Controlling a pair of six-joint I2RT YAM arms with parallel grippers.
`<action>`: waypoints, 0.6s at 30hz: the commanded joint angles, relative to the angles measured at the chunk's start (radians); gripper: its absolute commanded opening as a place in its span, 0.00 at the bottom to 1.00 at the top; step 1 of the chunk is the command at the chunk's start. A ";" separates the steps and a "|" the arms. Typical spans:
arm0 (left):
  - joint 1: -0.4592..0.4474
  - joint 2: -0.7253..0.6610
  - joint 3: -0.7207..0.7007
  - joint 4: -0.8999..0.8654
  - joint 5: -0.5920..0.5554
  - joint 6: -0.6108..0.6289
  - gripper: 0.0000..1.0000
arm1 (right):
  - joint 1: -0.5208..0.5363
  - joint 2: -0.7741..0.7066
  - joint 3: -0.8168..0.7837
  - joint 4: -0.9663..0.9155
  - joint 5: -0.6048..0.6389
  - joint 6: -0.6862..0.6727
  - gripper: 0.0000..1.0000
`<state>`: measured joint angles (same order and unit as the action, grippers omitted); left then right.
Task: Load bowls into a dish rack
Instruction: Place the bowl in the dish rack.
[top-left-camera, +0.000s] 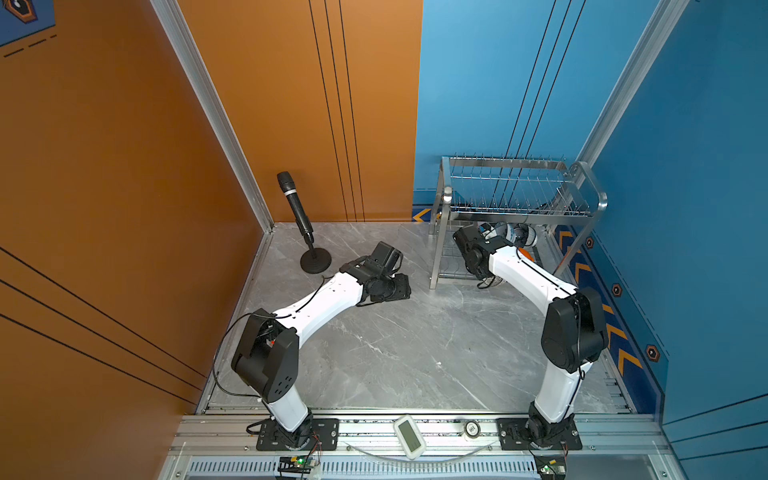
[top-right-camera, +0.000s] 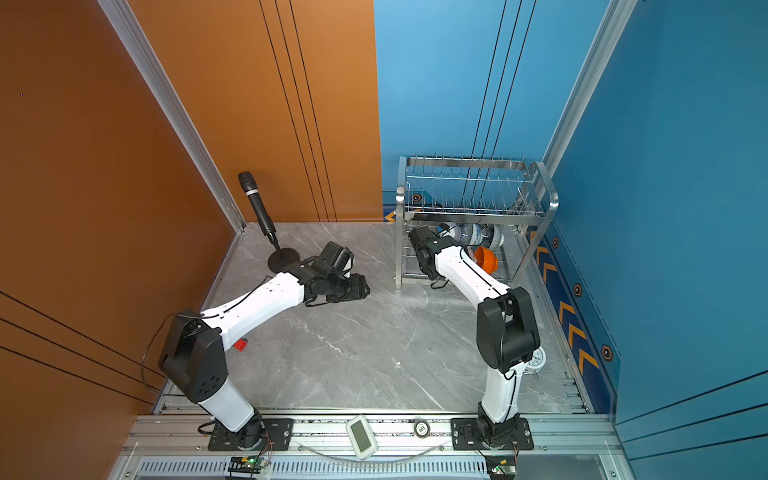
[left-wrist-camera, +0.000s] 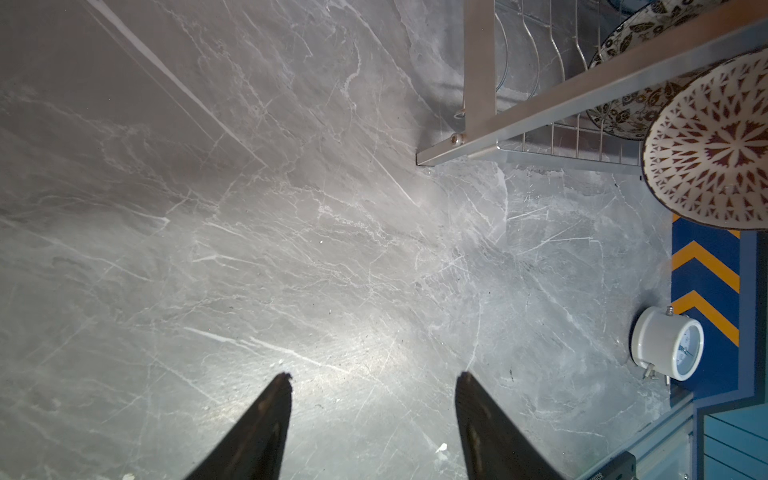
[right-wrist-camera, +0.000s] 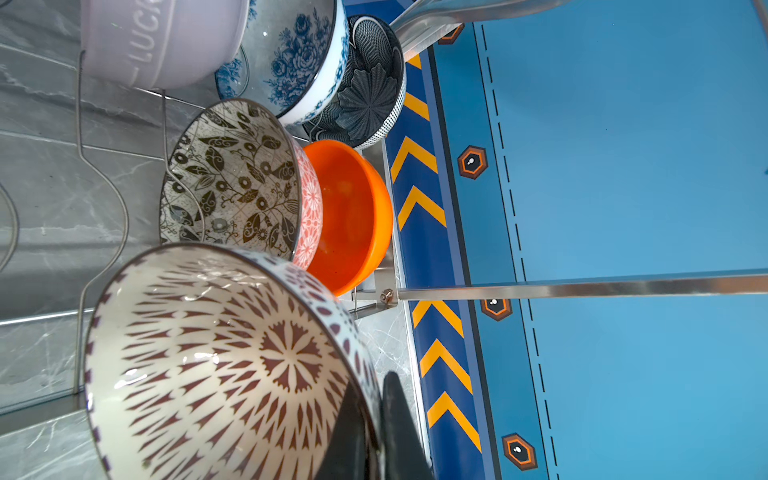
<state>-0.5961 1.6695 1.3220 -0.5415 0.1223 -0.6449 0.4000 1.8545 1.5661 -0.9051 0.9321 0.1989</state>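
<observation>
The right gripper (right-wrist-camera: 372, 401) is clenching the rim of the white lattice-patterned bowl (right-wrist-camera: 216, 361), one finger lying inside the bowl and the other pressing on its outside. The bowl is standing tilted on its edge, its opening facing the wrist camera, at the near end of the lower tier of the dish rack (right-wrist-camera: 582, 289). Whether it is resting on the wires I cannot tell. Just beyond it, away from the gripper, the black-and-white leaf-patterned bowl (right-wrist-camera: 232, 178) is standing on edge among the wire loops. The orange bowl (right-wrist-camera: 353, 216) is leaning close behind that one. Farther out, the blue-and-white floral bowl (right-wrist-camera: 299, 54) is sitting with the dark blue petal-shaped bowl (right-wrist-camera: 370, 95) tucked against its back. The pale lilac bowl (right-wrist-camera: 162, 37) is sitting just beside the floral one.

The left gripper (left-wrist-camera: 374, 376) is hanging released, its two fingers (left-wrist-camera: 274, 415) spread apart and gripping nothing, pointing across the grey marble table (left-wrist-camera: 249, 228). Ahead of it and off to one side, a leg of the rack is standing on the table, with the lattice bowl showing past it. A small white clock (left-wrist-camera: 669, 345) is sitting by the blue wall. In a top view, a microphone (top-left-camera: 297, 208) on a round stand is standing beyond the left arm, well apart from the rack
</observation>
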 joint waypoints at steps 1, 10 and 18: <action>-0.005 -0.001 0.018 -0.012 -0.013 0.005 0.64 | 0.011 -0.059 -0.007 0.022 -0.041 0.062 0.00; -0.006 0.001 0.019 -0.012 -0.011 0.010 0.64 | 0.014 -0.076 -0.008 0.014 -0.111 0.109 0.00; -0.004 0.001 0.014 -0.012 -0.011 0.012 0.64 | 0.012 -0.052 -0.001 0.035 -0.136 0.116 0.00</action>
<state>-0.5964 1.6695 1.3220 -0.5415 0.1223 -0.6445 0.4122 1.8183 1.5600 -0.9039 0.7940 0.2863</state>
